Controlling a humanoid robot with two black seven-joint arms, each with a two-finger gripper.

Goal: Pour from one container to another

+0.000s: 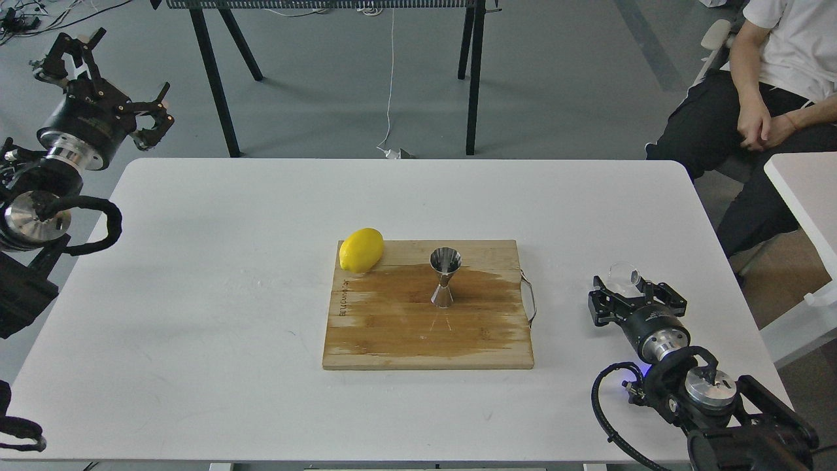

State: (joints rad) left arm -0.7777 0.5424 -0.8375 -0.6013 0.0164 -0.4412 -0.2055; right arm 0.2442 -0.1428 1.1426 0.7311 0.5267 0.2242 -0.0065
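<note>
The steel jigger [444, 285] stands upright in the middle of the wooden board [484, 340]. The small clear glass cup [622, 274] rests on the white table right of the board. My right gripper [635, 296] sits just in front of the cup, its fingers spread on either side of it, and looks open. My left gripper [114, 82] hangs open and empty beyond the table's far left corner.
A yellow lemon [361, 249] lies on the board's far left corner. The board has a metal handle [529, 297] on its right side. A seated person [765, 98] is at the far right, beside another white table [807, 190].
</note>
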